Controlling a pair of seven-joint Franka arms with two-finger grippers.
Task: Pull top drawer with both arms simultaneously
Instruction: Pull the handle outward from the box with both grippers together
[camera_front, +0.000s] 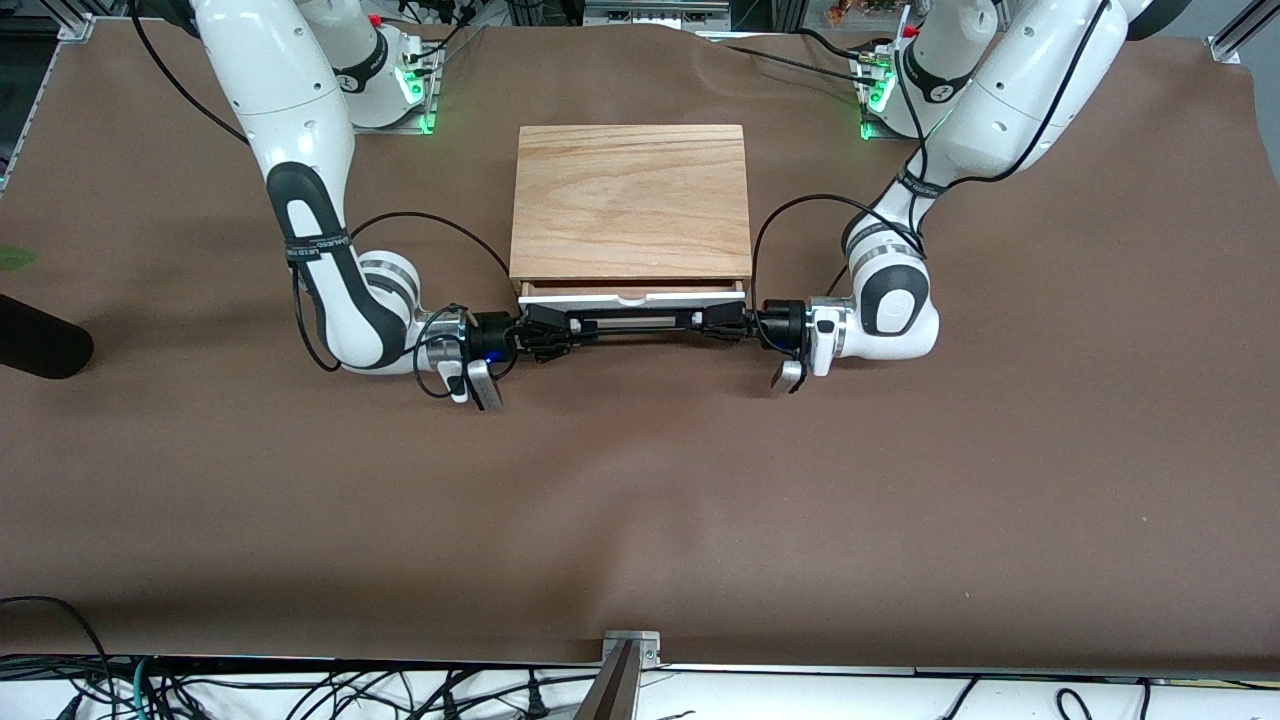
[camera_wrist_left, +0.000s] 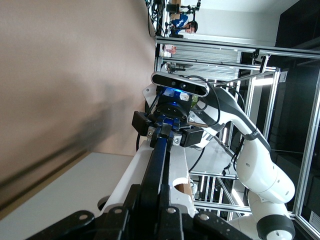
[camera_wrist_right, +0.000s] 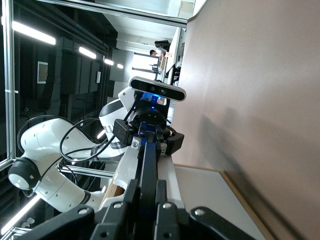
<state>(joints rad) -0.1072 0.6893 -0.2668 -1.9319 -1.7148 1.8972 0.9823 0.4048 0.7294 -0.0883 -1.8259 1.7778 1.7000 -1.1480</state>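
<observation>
The top drawer (camera_front: 632, 299) sticks out a little from under the box's wood-grain top slab (camera_front: 630, 200), on the side nearer the front camera. Its white front carries a long black bar handle (camera_front: 630, 322). My left gripper (camera_front: 722, 320) is shut on the handle's end toward the left arm. My right gripper (camera_front: 545, 332) is shut on the other end. In the left wrist view my left gripper (camera_wrist_left: 150, 192) clamps the handle (camera_wrist_left: 159, 155), with the right gripper (camera_wrist_left: 167, 127) farther along. In the right wrist view my right gripper (camera_wrist_right: 147, 187) clamps the handle (camera_wrist_right: 148, 152), with the left gripper (camera_wrist_right: 148, 131) farther along.
The box stands mid-table on a brown mat (camera_front: 640, 500). Both arm bases stand along the table's edge farthest from the front camera. A dark object (camera_front: 40, 345) lies at the mat's edge toward the right arm's end.
</observation>
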